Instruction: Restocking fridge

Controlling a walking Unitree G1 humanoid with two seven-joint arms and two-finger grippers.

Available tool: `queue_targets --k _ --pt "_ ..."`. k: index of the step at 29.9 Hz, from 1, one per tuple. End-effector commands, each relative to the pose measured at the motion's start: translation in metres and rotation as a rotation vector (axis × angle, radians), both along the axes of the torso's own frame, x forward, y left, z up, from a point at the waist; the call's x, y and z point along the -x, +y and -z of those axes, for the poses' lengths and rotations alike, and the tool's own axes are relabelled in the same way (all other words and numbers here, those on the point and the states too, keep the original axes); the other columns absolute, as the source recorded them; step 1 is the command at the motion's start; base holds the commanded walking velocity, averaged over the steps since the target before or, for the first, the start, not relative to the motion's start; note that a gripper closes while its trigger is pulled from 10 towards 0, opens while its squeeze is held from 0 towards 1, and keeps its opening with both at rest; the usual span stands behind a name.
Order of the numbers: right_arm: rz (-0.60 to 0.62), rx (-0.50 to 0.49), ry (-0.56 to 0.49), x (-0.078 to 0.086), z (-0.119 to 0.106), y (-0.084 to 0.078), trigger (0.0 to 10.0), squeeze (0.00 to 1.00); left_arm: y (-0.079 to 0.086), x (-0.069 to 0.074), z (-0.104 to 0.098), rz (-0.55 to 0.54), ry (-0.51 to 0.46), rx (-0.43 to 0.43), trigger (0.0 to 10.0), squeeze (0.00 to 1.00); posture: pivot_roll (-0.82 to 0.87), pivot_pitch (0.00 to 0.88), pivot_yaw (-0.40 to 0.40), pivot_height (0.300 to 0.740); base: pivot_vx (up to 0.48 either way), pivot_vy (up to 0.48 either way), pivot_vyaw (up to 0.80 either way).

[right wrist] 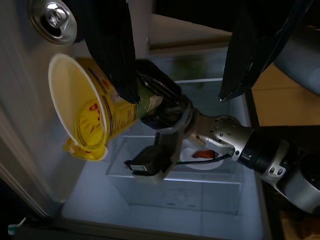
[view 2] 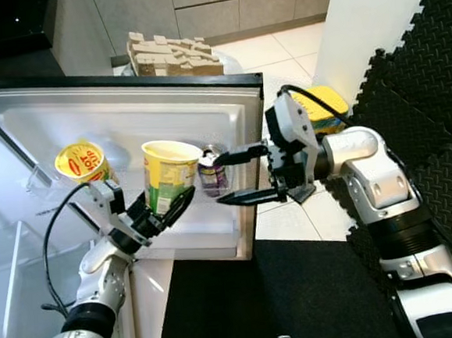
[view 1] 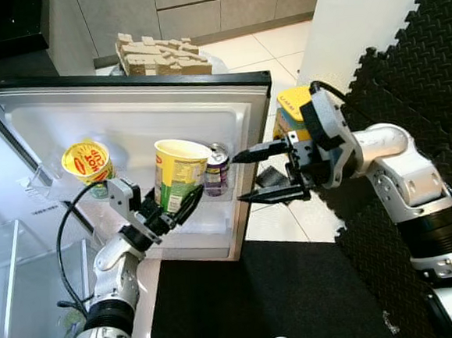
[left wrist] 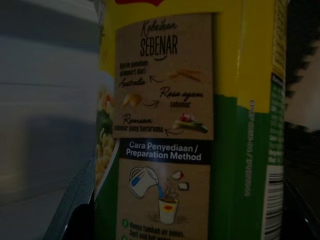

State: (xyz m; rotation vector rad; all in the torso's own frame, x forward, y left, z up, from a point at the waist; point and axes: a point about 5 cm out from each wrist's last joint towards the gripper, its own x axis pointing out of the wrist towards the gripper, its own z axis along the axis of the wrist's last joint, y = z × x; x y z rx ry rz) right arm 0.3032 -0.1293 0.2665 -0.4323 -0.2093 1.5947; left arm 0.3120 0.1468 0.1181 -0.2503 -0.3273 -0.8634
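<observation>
The fridge door (view 1: 128,118) stands open, with its shelf facing me. My left gripper (view 1: 176,210) is shut on the lower part of a yellow and green noodle cup (view 1: 178,175), held upright at the door shelf; its label shows close up in the left wrist view (left wrist: 190,125). A small drink can (view 1: 217,170) stands just right of the cup. Another yellow noodle cup (view 1: 87,164) sits tilted at the shelf's left end. My right gripper (view 1: 252,176) is open and empty, with its fingertips close to the can's right side.
A stack of cardboard pieces (view 1: 162,55) lies beyond the door's top edge. Black foam mats (view 1: 421,60) cover the wall at right, and a dark mat (view 1: 244,301) lies below. A yellow package (view 1: 293,105) sits behind my right arm. A clear drawer (view 1: 24,294) is inside the fridge.
</observation>
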Motion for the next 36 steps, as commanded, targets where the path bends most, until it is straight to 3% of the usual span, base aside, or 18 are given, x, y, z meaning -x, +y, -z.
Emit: queue_targets --k 1,7,18,36 --pt "-0.025 0.04 -0.005 0.004 0.001 0.001 10.0 0.0 -0.006 0.007 0.007 0.05 0.028 0.015 10.0 0.0 -0.2 0.09 0.014 0.74 0.0 0.0 0.0" --pt "0.003 0.154 -0.05 0.002 0.005 -0.003 10.0 0.0 -0.011 0.012 0.01 0.106 0.036 0.012 10.0 0.0 -0.2 0.082 0.014 0.74 0.0 0.0 0.0" --pt "0.023 0.207 -0.079 0.002 0.005 -0.006 10.0 0.0 -0.014 0.017 0.006 0.169 0.029 0.006 10.0 0.0 -0.2 0.082 0.014 0.74 0.0 0.0 0.0" --pt "-0.013 0.099 -0.096 0.007 -0.017 -0.004 10.0 0.0 -0.019 0.024 0.009 0.232 0.053 -0.016 10.0 0.0 -0.2 0.081 0.015 0.74 0.0 0.0 0.0"
